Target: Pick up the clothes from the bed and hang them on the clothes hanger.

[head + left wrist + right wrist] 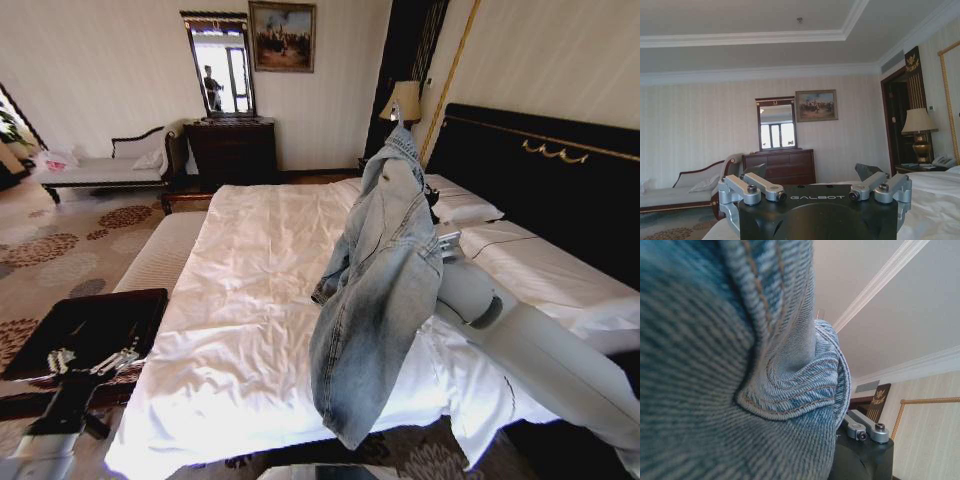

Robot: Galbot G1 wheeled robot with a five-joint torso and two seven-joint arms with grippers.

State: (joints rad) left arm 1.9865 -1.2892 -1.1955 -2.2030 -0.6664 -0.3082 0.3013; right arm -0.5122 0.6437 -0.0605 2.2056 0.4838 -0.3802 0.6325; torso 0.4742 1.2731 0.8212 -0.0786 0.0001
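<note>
**Jacket up, hanger hook in sight**

Your denim jacket [380, 290] hangs clear above the bed [250, 300], bunched near the collar in the right gripper [405, 135], which is clamped on the cloth. That hold looks small: a quick swing could shake the jacket loose, or drag its hem across the sheets. The left gripper [815, 187] waits beside the bed, fingers spread; its body reads "GALBOT".
</note>
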